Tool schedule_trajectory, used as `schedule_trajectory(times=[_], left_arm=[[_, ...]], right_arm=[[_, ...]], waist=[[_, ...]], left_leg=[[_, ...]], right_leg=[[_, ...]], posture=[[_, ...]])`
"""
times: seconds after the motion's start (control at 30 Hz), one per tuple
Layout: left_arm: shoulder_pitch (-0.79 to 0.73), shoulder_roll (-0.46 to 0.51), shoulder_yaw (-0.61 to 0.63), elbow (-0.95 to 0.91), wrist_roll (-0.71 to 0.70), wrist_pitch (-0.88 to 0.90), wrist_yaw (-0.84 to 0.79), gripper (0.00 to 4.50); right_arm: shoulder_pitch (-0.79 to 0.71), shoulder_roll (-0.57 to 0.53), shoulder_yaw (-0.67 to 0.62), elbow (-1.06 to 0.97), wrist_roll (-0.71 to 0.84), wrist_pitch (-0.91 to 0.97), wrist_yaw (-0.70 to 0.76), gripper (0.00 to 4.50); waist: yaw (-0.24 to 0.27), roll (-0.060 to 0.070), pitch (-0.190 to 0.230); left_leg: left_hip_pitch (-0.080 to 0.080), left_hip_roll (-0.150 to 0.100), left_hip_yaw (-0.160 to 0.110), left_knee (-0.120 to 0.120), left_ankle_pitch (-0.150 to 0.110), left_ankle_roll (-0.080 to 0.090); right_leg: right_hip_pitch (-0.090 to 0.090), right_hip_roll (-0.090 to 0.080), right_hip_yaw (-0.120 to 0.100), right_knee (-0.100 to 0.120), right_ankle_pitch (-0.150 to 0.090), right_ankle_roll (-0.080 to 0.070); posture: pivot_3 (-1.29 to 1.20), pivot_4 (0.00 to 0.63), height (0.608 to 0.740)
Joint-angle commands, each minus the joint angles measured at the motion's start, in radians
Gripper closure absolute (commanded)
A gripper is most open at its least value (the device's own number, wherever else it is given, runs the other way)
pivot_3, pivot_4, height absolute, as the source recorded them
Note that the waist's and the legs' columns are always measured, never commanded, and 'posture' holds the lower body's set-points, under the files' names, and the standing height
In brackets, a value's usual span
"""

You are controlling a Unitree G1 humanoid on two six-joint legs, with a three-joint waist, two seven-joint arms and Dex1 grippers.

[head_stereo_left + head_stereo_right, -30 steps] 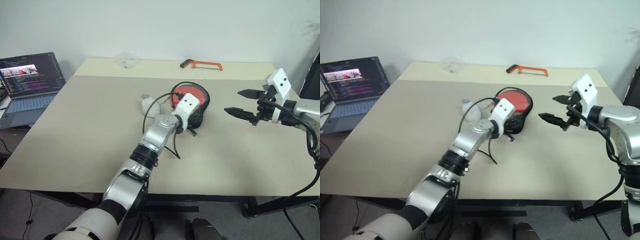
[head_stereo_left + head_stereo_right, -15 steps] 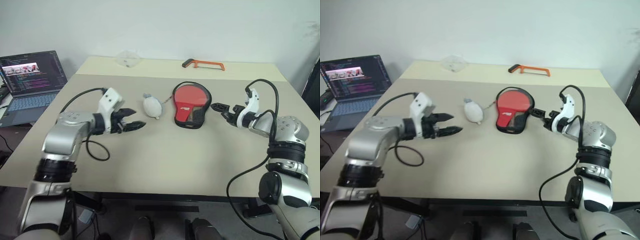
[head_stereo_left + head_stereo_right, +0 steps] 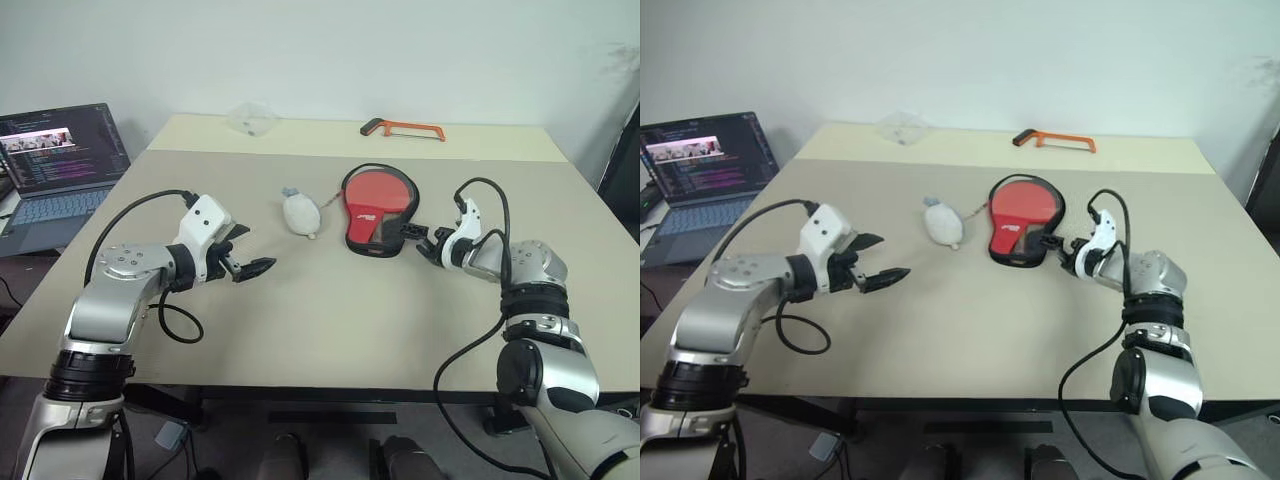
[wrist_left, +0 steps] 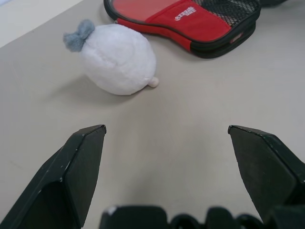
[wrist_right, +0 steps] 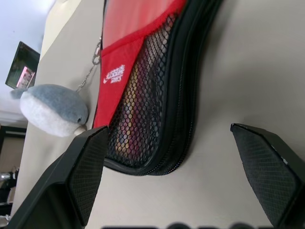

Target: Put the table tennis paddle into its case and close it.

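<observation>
Right end effector (image 3: 420, 240), fingers spread wide and empty, sits just beside the case's (image 3: 378, 203) mesh handle end, long axis running away across the table (image 3: 330, 320); left end effector (image 3: 250, 268), equally wide and empty, well apart.

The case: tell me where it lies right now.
In the left eye view the case lies flat mid-table, slightly right of centre, between the white plush on its left and the open right gripper beside its narrow end.
</observation>
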Motion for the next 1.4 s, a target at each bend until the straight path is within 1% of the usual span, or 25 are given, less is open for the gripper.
schedule_trajectory(times=[0.03, 0.3, 0.53, 0.83, 0.93, 1.03, 1.07, 1.1, 1.13, 1.3, 1.33, 1.4], left_arm=[[0.004, 0.018, 0.025, -0.058, -0.010, -0.002, 0.012, 0.02], [0.019, 0.014, 0.012, -0.073, -0.005, 0.001, 0.036, 0.02], [0.018, 0.008, 0.006, -0.078, -0.008, 0.012, 0.044, 0.02], [0.005, -0.004, -0.007, -0.077, -0.007, 0.019, 0.059, 0.02], [0.004, -0.006, -0.007, -0.078, -0.008, 0.020, 0.061, 0.00], [0.003, -0.006, -0.009, -0.073, -0.009, 0.017, 0.063, 0.00], [0.002, -0.007, -0.009, -0.071, -0.008, 0.016, 0.063, 0.00], [0.001, -0.006, -0.010, -0.068, -0.008, 0.014, 0.063, 0.00], [0.000, -0.007, -0.011, -0.064, -0.007, 0.012, 0.064, 0.00], [-0.004, -0.009, -0.015, -0.052, -0.001, 0.003, 0.065, 0.00], [-0.005, -0.010, -0.017, -0.050, -0.001, 0.002, 0.065, 0.00], [-0.010, -0.012, -0.020, -0.045, 0.001, -0.001, 0.067, 0.00]], right_arm=[[-0.021, 0.024, 0.025, 0.031, -0.005, -0.030, 0.018, 0.00], [-0.055, 0.087, 0.044, 0.053, 0.008, -0.063, 0.031, 0.00], [-0.088, 0.114, 0.051, 0.089, 0.002, -0.098, 0.040, 0.00], [-0.126, 0.125, 0.058, 0.203, -0.018, -0.205, 0.040, 0.00], [-0.129, 0.127, 0.061, 0.218, -0.022, -0.218, 0.047, 0.59], [-0.130, 0.123, 0.059, 0.231, -0.028, -0.226, 0.044, 1.57], [-0.129, 0.121, 0.058, 0.233, -0.031, -0.228, 0.043, 2.02], [-0.128, 0.119, 0.057, 0.234, -0.033, -0.228, 0.041, 2.33], [-0.126, 0.116, 0.055, 0.238, -0.035, -0.229, 0.037, 2.74], [-0.117, 0.110, 0.055, 0.234, -0.035, -0.220, 0.033, 4.39], [-0.114, 0.111, 0.056, 0.228, -0.034, -0.217, 0.032, 4.48], [-0.110, 0.112, 0.058, 0.217, -0.033, -0.207, 0.032, 4.48]], waist=[[-0.002, -0.001, 0.000], [-0.030, -0.001, 0.000], [-0.028, -0.001, 0.000], [-0.029, -0.001, 0.000], [-0.029, -0.001, 0.000], [-0.029, -0.001, 0.000], [-0.029, -0.001, 0.000], [-0.029, -0.001, 0.000], [-0.029, -0.001, 0.000], [-0.029, -0.001, 0.000], [-0.028, -0.001, 0.000], [-0.028, -0.001, 0.000]], left_leg=[[0.000, 0.000, 0.000, 0.000, 0.000, 0.000], [0.002, 0.001, 0.000, 0.000, 0.000, 0.000], [0.001, 0.001, -0.001, -0.001, 0.000, 0.000], [0.002, 0.001, -0.001, -0.001, 0.000, 0.000], [0.002, 0.001, 0.000, -0.001, 0.000, 0.000], [0.002, 0.001, 0.000, -0.001, 0.000, 0.000], [0.002, 0.001, 0.000, -0.001, 0.000, 0.000], [0.002, 0.001, 0.000, -0.002, 0.000, 0.000], [0.002, 0.001, 0.000, -0.002, 0.000, 0.000], [0.002, 0.001, -0.001, -0.004, 0.000, 0.000], [0.002, 0.001, -0.001, -0.004, 0.000, 0.000], [0.002, 0.001, -0.001, -0.004, 0.000, 0.000]], right_leg=[[0.000, 0.000, 0.000, 0.000, 0.000, 0.000], [0.000, 0.001, 0.001, 0.001, 0.000, 0.000], [0.000, 0.002, 0.001, 0.000, 0.000, 0.000], [0.000, 0.002, 0.001, 0.001, 0.000, 0.000], [0.000, 0.002, 0.001, 0.001, 0.000, 0.000], [0.000, 0.002, 0.001, 0.000, 0.000, 0.000], [0.000, 0.002, 0.001, 0.000, 0.000, 0.000], [0.000, 0.002, 0.001, 0.000, 0.000, 0.000], [0.000, 0.002, 0.001, 0.000, 0.000, -0.001], [0.000, 0.002, 0.001, 0.000, 0.000, -0.001], [0.000, 0.002, 0.000, 0.000, 0.000, -0.001], [0.000, 0.002, 0.001, 0.000, 0.000, -0.001]], posture=[[0.00, 0.150, 0.740], [0.00, 0.150, 0.740], [0.00, 0.150, 0.740], [0.00, 0.150, 0.740], [0.00, 0.150, 0.740], [0.00, 0.150, 0.740], [0.00, 0.150, 0.740], [0.00, 0.150, 0.740], [0.00, 0.150, 0.740], [0.00, 0.150, 0.740], [0.00, 0.150, 0.740], [0.00, 0.150, 0.740]])
